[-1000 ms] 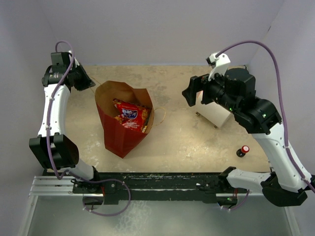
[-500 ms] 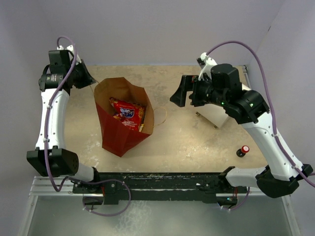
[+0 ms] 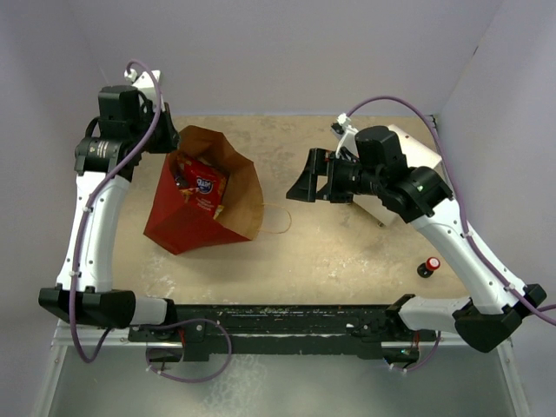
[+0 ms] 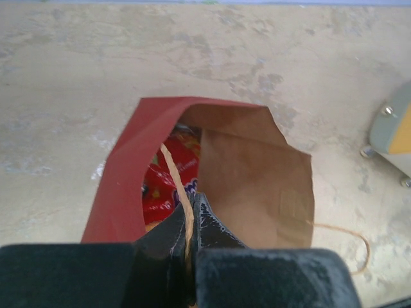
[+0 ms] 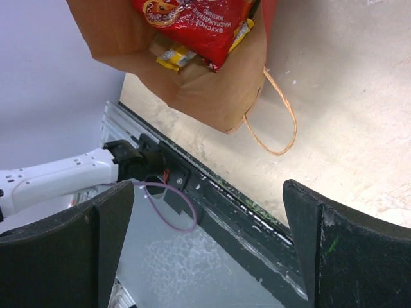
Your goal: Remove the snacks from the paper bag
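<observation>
The paper bag (image 3: 184,228), red outside and brown inside, stands tilted at the table's left with its mouth open. My left gripper (image 3: 170,149) is shut on the bag's thin brown handle (image 4: 182,192) at its far left rim. A red cookie bag (image 3: 201,186) with a blue logo lies inside, along with a yellow-edged packet (image 5: 170,56) beneath the cookie bag (image 5: 192,18). My right gripper (image 3: 301,184) hangs open and empty to the right of the bag, apart from it. The second handle (image 3: 280,221) lies loose on the table.
A small red-capped black object (image 3: 427,266) stands at the front right. A white cylinder (image 3: 415,153) sits behind the right arm at the back right. The black mounting rail (image 3: 287,317) runs along the near edge. Walls close in on the left, back and right.
My left gripper has pulled the handle up and to the right, tipping the bag and sliding its base left. My right gripper has swung left toward the bag, still open.
</observation>
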{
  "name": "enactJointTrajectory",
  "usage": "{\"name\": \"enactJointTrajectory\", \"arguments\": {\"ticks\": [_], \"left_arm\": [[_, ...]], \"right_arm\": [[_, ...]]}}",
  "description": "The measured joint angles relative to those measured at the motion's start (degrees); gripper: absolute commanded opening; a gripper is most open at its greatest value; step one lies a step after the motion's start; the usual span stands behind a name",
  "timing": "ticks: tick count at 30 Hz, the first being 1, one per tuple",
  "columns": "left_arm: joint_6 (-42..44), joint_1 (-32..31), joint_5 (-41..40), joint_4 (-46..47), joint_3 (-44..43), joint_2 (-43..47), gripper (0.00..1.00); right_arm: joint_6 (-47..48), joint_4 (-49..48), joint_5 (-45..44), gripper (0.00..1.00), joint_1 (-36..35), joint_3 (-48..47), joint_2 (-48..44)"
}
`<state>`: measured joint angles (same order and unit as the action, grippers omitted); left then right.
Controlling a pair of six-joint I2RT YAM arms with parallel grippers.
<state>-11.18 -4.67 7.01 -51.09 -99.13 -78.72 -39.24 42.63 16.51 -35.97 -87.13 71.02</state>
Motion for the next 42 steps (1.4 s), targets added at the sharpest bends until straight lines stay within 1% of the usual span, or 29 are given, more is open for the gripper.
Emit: {"name": "enactJointTrajectory", "arguments": {"ticks": [3,7,11,13,15,16,19,21,22,25,30,34,37,42], "left_arm": [[-0.81,-0.33,4.48,1.77,5.14,4.11,0.0],[-2.89,-0.35,9.4,2.78,8.85,8.17,0.0],[-4.81,-0.37,13.57,3.04,10.38,10.25,0.0],[-5.81,-0.35,15.19,2.6,10.67,10.58,0.0],[-6.32,-0.35,16.35,2.12,10.67,10.62,0.0],[-6.45,-0.35,16.85,2.01,10.67,10.64,0.0],[-7.34,-0.35,17.33,1.09,10.67,10.78,0.0],[-8.35,-0.35,17.59,0.57,10.67,10.91,0.0],[-9.01,-0.35,17.81,0.55,10.78,10.97,0.0],[-11.1,-0.35,18.18,0.31,11.1,11.26,0.0],[-14.91,-0.35,18.05,-1.55,11.17,11.65,0.0],[-18.27,-0.35,17.44,-3.67,11.17,12.37,0.0],[-19.96,-0.35,17.44,-4.48,11.17,12.72,0.0],[-21.35,-0.35,17.49,-4.85,11.17,12.81,0.0]], "right_arm": [[1.73,-0.94,0.44,1.0,-0.04,0.0,0.81],[5.4,-2.97,0.68,1.0,-1.22,0.0,3.34],[11.54,-9.01,-1.4,0.99,-6.58,1.4,6.14],[15.65,-14.88,-3.45,0.95,-10.75,4.68,6.03],[20.06,-23.56,-4.37,0.93,-14.38,10.56,5.07],[21.97,-27.87,-4.63,0.9,-15.8,13.73,4.59],[24.92,-37.75,-6.05,0.84,-17.2,18.95,5.38],[24.79,-43.6,-8.2,0.83,-17.86,18.71,8.13],[24.28,-46.27,-9.49,0.8,-18.29,17.92,9.97],[20.74,-51.52,-14.78,0.77,-20.48,14.78,15.85],[15.12,-56.54,-25.83,0.77,-25.18,12.5,23.26],[14.08,-60.41,-33.86,0.79,-27.32,12.17,27.61],[14.19,-62.88,-39.12,0.8,-27.45,10.25,31.69],[15.02,-68.24,-46.9,0.8,-27.26,7.67,38.29]]}}
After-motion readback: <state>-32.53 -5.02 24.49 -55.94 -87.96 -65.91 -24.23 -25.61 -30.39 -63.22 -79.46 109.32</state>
